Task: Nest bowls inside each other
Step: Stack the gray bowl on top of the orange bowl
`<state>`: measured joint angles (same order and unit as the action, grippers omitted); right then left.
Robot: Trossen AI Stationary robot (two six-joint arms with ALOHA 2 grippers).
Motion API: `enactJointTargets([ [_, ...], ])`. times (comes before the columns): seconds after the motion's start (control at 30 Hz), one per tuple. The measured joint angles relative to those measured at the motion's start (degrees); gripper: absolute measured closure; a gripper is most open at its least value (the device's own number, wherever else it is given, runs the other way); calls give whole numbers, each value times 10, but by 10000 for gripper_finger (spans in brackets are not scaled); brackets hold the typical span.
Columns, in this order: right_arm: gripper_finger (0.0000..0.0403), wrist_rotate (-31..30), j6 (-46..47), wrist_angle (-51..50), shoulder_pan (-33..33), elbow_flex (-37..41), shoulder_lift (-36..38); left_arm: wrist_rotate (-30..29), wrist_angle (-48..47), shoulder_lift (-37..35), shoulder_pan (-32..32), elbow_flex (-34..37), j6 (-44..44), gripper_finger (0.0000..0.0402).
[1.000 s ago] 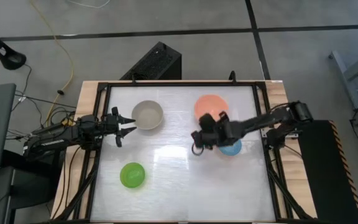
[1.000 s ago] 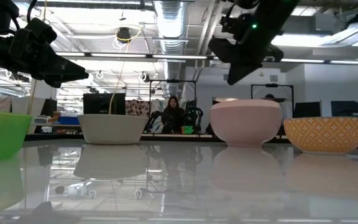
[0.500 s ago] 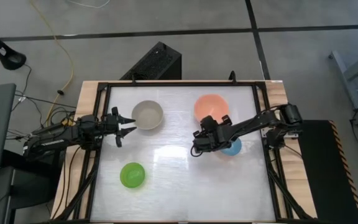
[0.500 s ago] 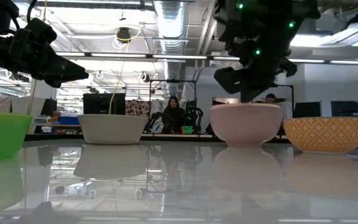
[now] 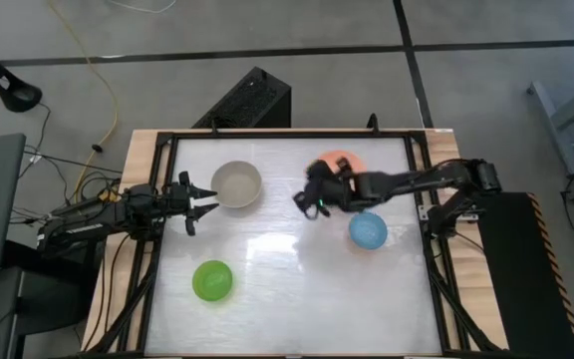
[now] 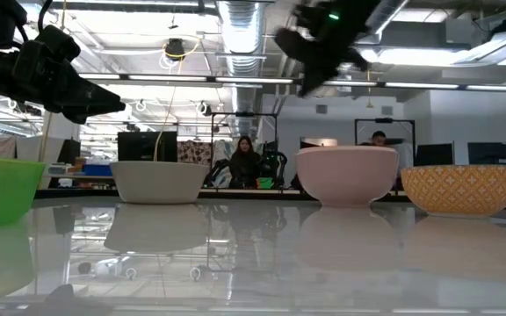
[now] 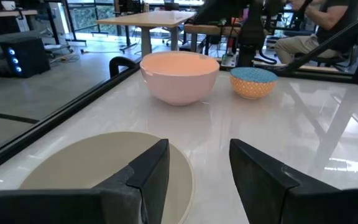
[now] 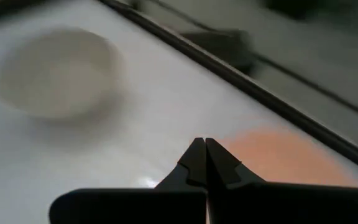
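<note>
L arm's parked at the table's left edge, its gripper [image 5: 203, 198] just beside the grey bowl [image 5: 236, 184], fingers [image 7: 143, 176] spread apart w/ nothing between them. Grey bowl sits upright, mouth up, back-left of the table [image 5: 287, 289]. Green bowl [image 5: 212, 280] is front-left, also mouth up, well apart from the rest. All the bowls are round so no real long axis, they all just open upward. Moving right: R gripper [image 5: 310, 201] hangs above the near-left rim of the pink bowl [image 5: 342, 160], tips pinched together, holding nothing, pointing left toward the grey one. Pink is upright at the back, partly hidden by the arm. Blue bowl [image 5: 367, 230] sits just in front of the pink, near but not touching afaict. Nothing nested yet.
</note>
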<state>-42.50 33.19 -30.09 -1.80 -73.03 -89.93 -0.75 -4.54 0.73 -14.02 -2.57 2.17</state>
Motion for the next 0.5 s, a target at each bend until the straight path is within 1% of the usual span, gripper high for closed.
enactJointTargets([
  [0.07,397,88,-51,88,29,-10,-16,0,0,0,0,0,0,244],
  [0.13,393,157,-78,150,56,-21,-40,0,0,0,0,0,0,244],
  [0.23,374,225,-97,189,94,-49,-83,0,0,0,0,0,0,244],
  [0.3,352,255,-110,192,115,-76,-113,0,0,0,0,0,0,244],
  [0.37,326,271,-112,196,129,-106,-147,0,0,0,0,0,0,244],
  [0.5,261,274,-112,193,132,-171,-224,0,0,0,0,0,0,244],
])
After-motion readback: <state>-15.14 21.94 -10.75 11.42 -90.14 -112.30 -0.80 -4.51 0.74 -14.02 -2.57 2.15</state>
